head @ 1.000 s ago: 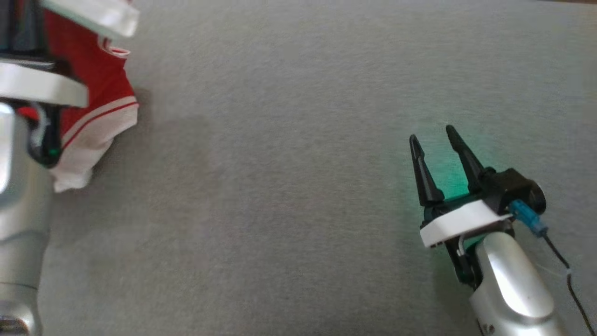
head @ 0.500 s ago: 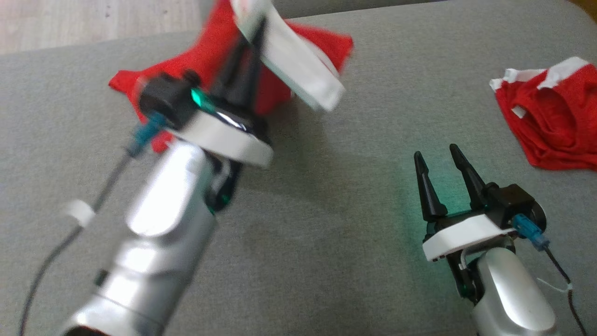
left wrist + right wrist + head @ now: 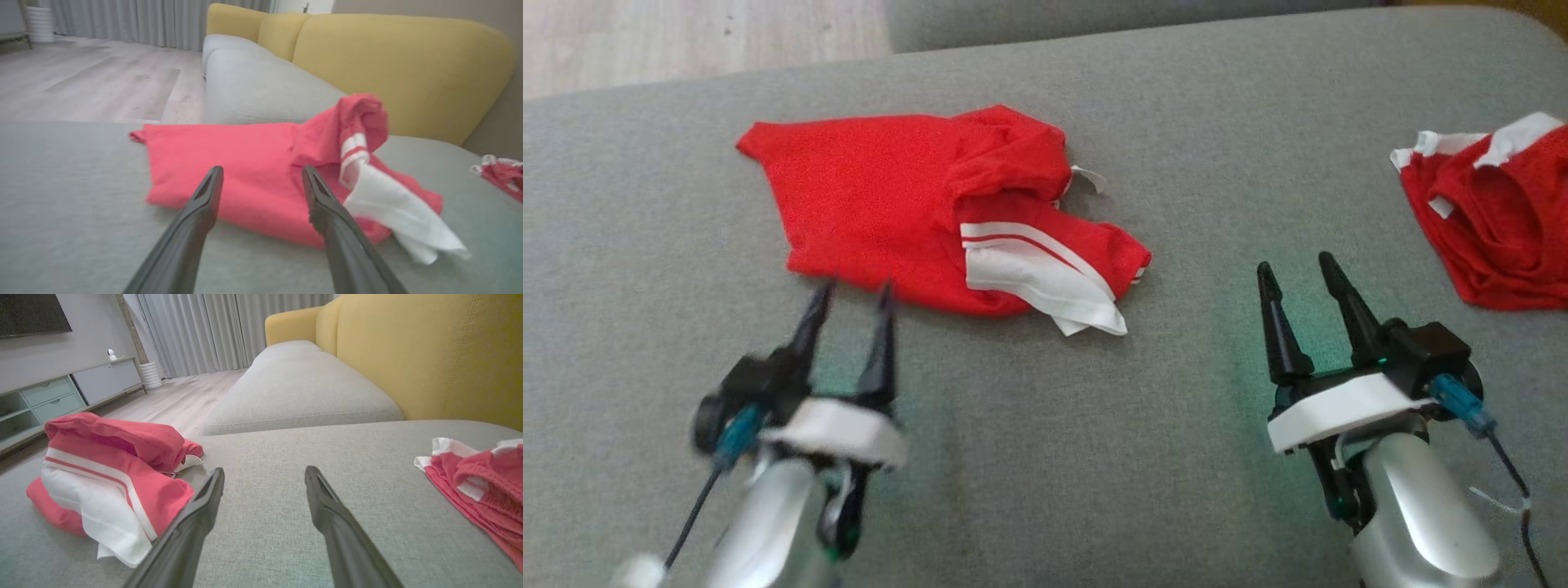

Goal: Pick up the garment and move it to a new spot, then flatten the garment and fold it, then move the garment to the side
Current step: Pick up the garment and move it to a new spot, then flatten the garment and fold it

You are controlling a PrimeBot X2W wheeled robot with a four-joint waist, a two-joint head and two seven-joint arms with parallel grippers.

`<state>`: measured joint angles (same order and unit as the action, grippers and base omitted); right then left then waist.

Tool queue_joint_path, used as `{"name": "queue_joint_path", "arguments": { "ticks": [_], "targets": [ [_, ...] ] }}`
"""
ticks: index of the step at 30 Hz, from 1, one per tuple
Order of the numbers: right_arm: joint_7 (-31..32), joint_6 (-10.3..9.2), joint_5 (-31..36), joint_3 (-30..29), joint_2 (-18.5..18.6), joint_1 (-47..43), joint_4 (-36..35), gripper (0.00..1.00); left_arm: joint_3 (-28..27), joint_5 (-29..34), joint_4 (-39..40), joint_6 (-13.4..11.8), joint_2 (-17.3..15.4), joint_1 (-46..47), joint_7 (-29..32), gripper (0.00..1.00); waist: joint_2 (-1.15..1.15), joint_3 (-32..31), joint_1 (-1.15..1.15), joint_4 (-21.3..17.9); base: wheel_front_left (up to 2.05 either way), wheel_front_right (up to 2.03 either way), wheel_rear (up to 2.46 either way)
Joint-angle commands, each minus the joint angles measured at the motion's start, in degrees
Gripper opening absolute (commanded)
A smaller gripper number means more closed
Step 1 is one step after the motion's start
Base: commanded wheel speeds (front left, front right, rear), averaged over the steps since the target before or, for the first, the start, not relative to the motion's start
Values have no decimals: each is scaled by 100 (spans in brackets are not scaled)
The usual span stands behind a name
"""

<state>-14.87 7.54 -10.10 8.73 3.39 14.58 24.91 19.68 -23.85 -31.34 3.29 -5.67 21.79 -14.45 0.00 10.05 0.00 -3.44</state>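
The garment [image 3: 907, 204] is red with a white, red-striped end, and it lies loosely crumpled on the grey sofa cushion [image 3: 1029, 457]. In the left wrist view the garment [image 3: 245, 167] lies just past my fingertips, its striped part bunched up at the right. My left gripper [image 3: 849, 296] stands open just short of the garment's near edge, with nothing in it. My right gripper [image 3: 1296, 271] is open and empty to the right of the garment. The right wrist view has the garment [image 3: 114, 473] at its left.
A second red and white garment [image 3: 1494, 212] lies at the cushion's right edge, also seen in the right wrist view as the second garment [image 3: 482, 482]. A yellow sofa back [image 3: 400, 69] rises behind. Wooden floor [image 3: 686, 33] lies beyond the cushion's far edge.
The head camera has swung, so the whole view shifted. My left gripper let go of the garment, which now lies on the cushion, and drew back toward me. The right gripper moved a little.
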Motion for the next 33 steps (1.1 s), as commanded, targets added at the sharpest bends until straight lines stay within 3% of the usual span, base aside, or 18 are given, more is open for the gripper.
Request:
{"name": "queue_joint_path", "arguments": {
  "ticks": [1, 5, 14, 18, 22, 28, 33],
  "targets": [
    [-13, -5, -34, 68, -50, 86, -174, 100, -361, 215, 328, -82, -185, -72, -53, 100, 0, -76, 0, 67, 0, 0, 0],
    [-13, -5, -46, -49, -51, -63, -190, 100, -1057, 875, 983, -241, -203, -935, -54, 100, 0, -270, 0, 188, 0, 0, 0],
    [-13, -5, -90, 37, -51, -405, 26, 100, -1652, 1504, 1549, -124, 145, -2029, -54, 100, 0, -497, 0, 302, 0, 0, 0],
    [-13, -5, -42, 159, -51, -362, 52, 100, -1685, 1603, 1556, -7, 229, -2026, -54, 100, 0, -420, 0, 415, 0, 0, 0],
    [-13, -5, -188, 660, -51, -145, 6, 100, -1622, 1635, 1532, 75, 265, -1940, -54, 100, 0, -299, 0, 629, 0, 0, 0],
    [-13, -5, -323, 1458, -51, 443, 155, 100, -1329, 1456, 1435, 106, 277, -1813, -54, 100, 0, -53, 0, 1161, 0, 0, 0],
    [-13, -5, -275, 1683, -51, 841, 569, 100, -1133, 1351, 1381, 77, 278, -1753, -54, 100, 0, 89, 0, 1570, 0, 0, 0]
  ]
}}
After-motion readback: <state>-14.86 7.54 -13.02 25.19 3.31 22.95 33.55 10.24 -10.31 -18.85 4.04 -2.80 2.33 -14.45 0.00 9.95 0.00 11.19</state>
